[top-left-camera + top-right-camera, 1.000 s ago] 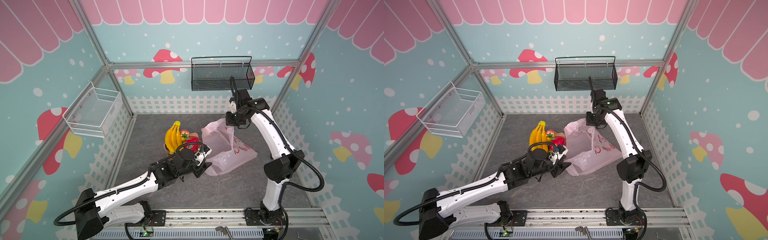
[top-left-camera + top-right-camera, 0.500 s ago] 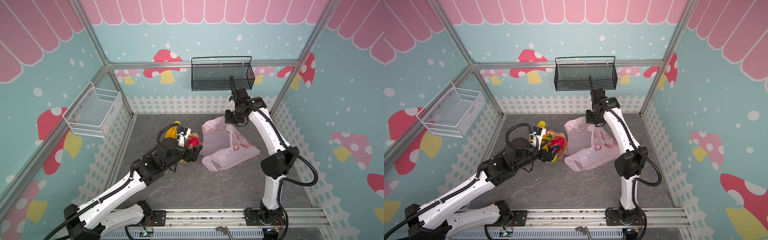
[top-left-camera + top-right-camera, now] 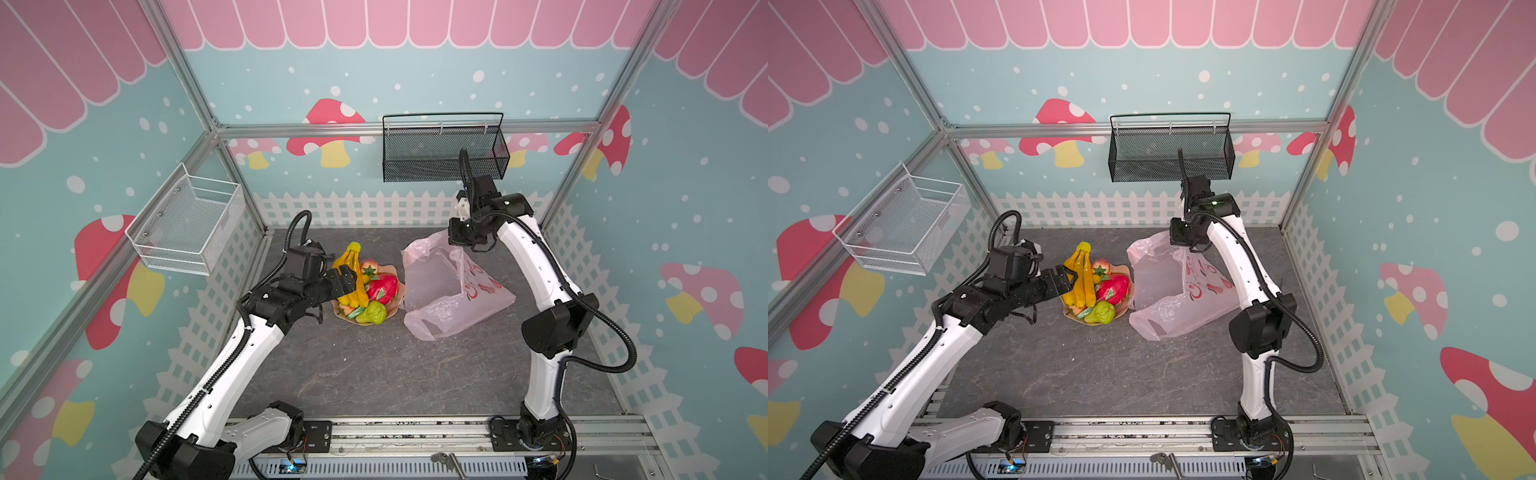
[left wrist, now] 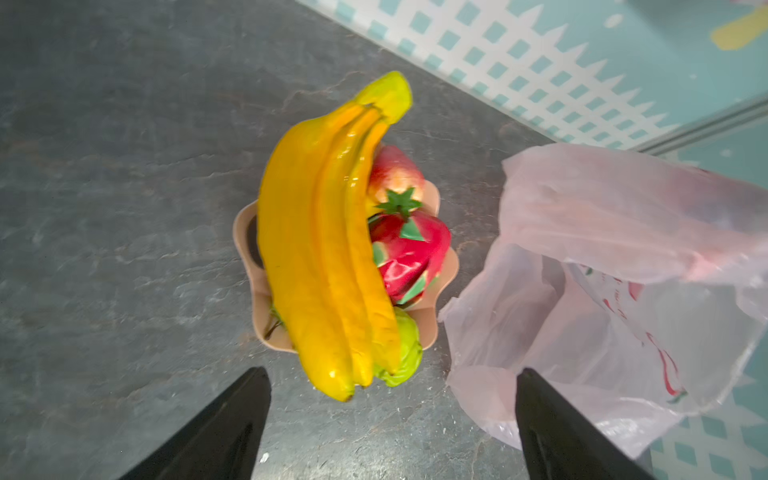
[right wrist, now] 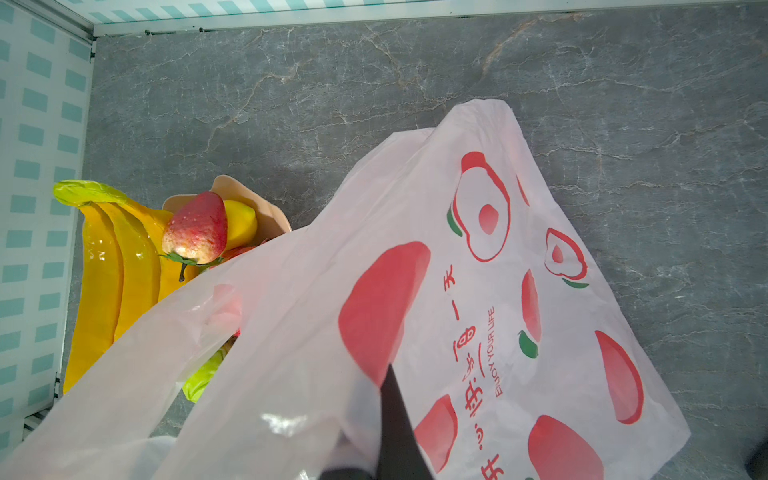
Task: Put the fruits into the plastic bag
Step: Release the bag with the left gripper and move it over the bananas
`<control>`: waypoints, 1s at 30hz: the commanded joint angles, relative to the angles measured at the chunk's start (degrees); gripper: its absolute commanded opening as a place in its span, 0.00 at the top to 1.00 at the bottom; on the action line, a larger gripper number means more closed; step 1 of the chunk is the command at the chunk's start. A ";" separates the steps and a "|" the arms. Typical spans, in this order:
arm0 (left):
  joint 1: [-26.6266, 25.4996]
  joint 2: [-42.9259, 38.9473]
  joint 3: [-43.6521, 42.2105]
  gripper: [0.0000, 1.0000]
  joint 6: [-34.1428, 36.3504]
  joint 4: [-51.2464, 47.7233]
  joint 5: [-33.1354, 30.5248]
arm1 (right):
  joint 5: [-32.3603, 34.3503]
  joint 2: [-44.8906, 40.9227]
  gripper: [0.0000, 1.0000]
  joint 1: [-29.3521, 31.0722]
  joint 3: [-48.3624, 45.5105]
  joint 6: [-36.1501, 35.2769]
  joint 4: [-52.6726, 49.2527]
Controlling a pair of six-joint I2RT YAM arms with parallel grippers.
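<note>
Only one readable item: the plastic bag (image 5: 374, 311). In the right wrist view we read "ENJOY YOUR LIFE" in small red capitals, running along the bag between the red fruit pictures. Beside it is a line of larger red Chinese characters. We make out "一" and "天", the rest is unclear. In both top views the print is too small to read.

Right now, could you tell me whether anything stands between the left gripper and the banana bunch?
Nothing visible does: the open left gripper faces the banana bunch directly, which lies topmost in the dish.
</note>
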 commanded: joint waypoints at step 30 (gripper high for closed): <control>14.80 32.94 13.49 0.05 38.82 23.25 25.40 | 0.98 3.28 1.00 -0.24 1.77 -4.80 -3.86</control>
